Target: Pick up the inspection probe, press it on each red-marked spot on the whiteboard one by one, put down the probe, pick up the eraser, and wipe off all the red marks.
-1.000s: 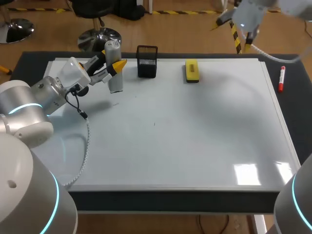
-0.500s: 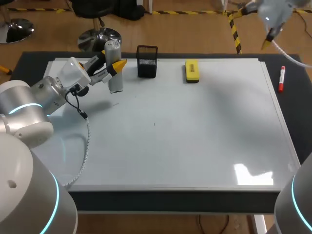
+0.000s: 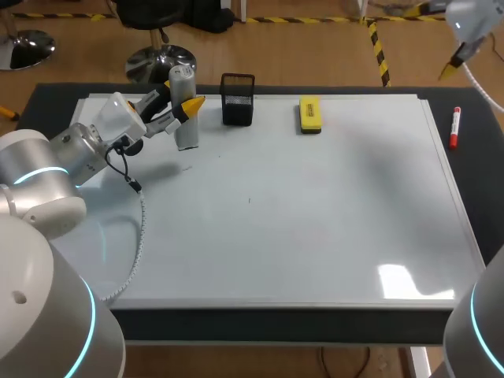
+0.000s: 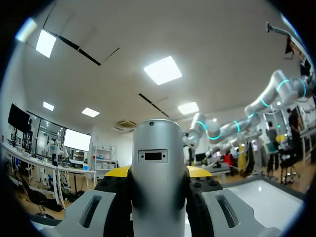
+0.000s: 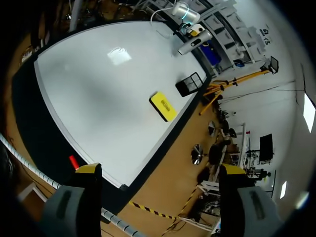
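Head view, task: The probe (image 3: 183,118) was held upright at the far left of the board (image 3: 315,220). I saw no red marks. The eraser (image 3: 310,113) lay at the far edge, so wiping looked not yet done.
Head view, arms: The left arm (image 3: 55,161) reached across to the probe. The right arm (image 3: 472,17) was high past the far right corner.
Left wrist view: The left gripper (image 4: 158,174) was clenched on the probe.
Right wrist view: The right gripper (image 5: 160,170) was wide open and held nothing, high above the board.
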Tool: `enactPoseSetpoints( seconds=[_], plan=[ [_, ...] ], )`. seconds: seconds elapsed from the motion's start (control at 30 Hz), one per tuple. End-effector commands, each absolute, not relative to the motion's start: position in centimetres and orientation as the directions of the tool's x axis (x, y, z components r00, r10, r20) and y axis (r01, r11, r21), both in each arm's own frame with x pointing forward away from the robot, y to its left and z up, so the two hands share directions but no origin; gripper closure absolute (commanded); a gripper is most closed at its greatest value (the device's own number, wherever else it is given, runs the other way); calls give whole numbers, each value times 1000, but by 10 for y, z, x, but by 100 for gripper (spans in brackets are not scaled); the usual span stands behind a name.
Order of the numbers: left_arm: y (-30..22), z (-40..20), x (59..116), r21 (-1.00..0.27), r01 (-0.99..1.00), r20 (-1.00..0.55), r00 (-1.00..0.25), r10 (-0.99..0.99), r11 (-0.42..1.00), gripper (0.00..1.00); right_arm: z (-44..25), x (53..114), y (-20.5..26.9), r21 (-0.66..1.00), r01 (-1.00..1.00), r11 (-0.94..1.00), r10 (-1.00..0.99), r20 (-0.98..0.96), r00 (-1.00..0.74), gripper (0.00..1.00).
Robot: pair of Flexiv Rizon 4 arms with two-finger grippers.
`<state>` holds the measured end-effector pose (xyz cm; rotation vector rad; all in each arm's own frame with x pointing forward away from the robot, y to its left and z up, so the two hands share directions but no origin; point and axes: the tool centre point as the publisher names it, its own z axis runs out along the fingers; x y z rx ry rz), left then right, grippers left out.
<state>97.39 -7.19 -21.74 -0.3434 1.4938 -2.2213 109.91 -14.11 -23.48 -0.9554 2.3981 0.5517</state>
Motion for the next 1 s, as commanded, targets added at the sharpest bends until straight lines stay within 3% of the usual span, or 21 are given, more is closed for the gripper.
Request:
enactPoseSetpoints(
  seconds=[0.03,1.0],
  plan=[
    [-72,-217,975,-921,219,-38,-874,-484,-322,100,-233,1098,-144,194,-704,683,-498,-582,-643,0],
    [-72,-217,975,-921,219,-38,-874,-484,-322,100,-235,1099,-145,203,-703,682,-488,-590,-643,0]
  ],
)
